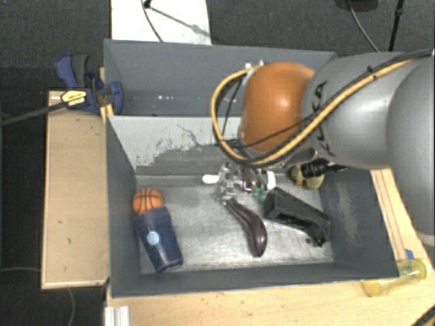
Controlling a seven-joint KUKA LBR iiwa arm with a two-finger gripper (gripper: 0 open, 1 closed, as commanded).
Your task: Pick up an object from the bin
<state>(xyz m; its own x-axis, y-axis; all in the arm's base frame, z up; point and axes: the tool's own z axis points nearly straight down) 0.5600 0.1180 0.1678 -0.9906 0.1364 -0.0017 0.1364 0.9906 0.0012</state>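
Note:
My gripper (239,182) hangs low in the middle of the bin, under the orange cover on the wrist. Right below it starts a dark maroon curved thing (252,228), like a long handle, that runs toward the front; its upper end lies at the gripper's tip. Just to the right a black angular tool (297,214) lies flat on the floor. A small green bit (260,195) shows between the gripper and the black tool. Whether anything is gripped is hidden.
At the left of the bin a small orange basketball (147,200) rests against the top of a dark blue cylinder (158,240). A yellow and white thing (304,174) sits at the back right, partly under the arm. Bare floor lies between the blue cylinder and the maroon thing.

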